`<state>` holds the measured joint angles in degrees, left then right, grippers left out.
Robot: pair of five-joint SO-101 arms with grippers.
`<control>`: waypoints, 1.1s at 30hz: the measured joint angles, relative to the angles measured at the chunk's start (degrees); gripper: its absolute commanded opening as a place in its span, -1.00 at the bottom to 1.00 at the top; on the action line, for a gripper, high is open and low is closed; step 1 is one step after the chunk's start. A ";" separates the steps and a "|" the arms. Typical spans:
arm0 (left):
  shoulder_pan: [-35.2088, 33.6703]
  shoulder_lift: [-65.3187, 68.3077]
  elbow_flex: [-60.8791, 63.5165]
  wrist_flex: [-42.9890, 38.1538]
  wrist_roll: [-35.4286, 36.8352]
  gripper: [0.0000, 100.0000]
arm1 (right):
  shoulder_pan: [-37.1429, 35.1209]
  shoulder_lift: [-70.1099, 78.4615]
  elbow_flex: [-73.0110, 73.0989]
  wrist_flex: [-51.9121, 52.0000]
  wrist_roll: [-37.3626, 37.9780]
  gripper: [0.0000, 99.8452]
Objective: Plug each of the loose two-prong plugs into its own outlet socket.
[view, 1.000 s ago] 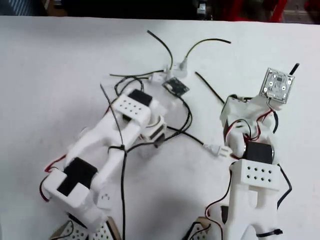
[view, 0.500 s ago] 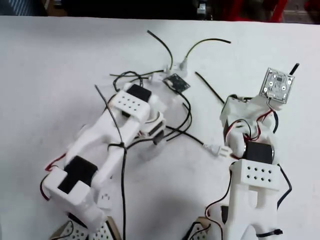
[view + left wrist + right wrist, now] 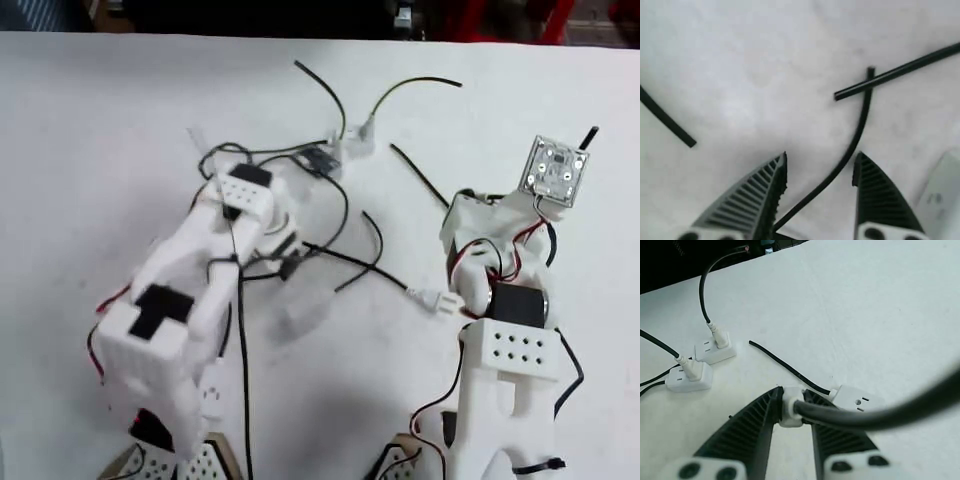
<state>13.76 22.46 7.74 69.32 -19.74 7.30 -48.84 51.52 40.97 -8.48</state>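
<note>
High view: two sockets [image 3: 350, 148] sit toward the far side of the desk [image 3: 100, 120]. A spare plug [image 3: 440, 300] lies by the right arm.

Left wrist view: the left fingers [image 3: 760, 200] are released, and a black cable [image 3: 860, 125] runs between them over the desk. Closing here would likely catch cable rather than a plug.

Right wrist view: the right fingers [image 3: 750, 435] are clenched on a white plug [image 3: 789, 409], just beside a free socket [image 3: 856, 401]. That socket looks unanchored, so a push may slide it. The stiff cord [image 3: 865, 415] could also twist the prongs off the slots.

Left arm [image 3: 190, 275] swung leftward, its camera board now over the left outlet; claw [image 3: 822, 159] drew back with it; black cable [image 3: 863, 112] shifted on table.
</note>
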 measured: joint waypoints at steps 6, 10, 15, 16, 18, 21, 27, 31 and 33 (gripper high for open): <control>-0.70 0.79 -4.22 4.66 -0.44 -0.56 | 0.09 0.00 0.00 0.00 0.00 -0.97; -0.70 -2.90 -5.45 8.26 -0.44 -0.56 | 0.00 0.00 0.00 0.00 0.00 -0.97; 3.08 -13.45 -3.87 11.96 -0.44 -0.56 | 0.00 0.00 0.00 0.00 0.00 -0.97; 4.66 -15.65 -2.37 12.22 -0.44 -0.56 | 0.00 0.00 0.00 0.00 0.00 -0.97; 8.09 -19.34 1.41 12.66 -0.44 -0.55 | 0.00 0.00 0.00 0.00 0.00 -0.97; 12.04 -22.42 6.95 10.64 1.58 -0.55 | 0.00 0.00 0.00 0.00 0.00 -0.97; 14.68 -21.01 13.80 4.04 2.99 -0.55 | 0.00 0.00 0.00 0.00 0.00 -0.97; 14.07 -17.49 13.80 1.14 2.90 -0.55 | 0.00 0.00 0.00 0.00 0.00 -0.97; 12.66 -15.82 13.10 -0.44 2.90 -0.55 | 0.00 0.00 0.00 0.00 0.00 -0.97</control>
<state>26.42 6.64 20.84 68.88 -16.84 7.30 -48.84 51.52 40.97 -8.48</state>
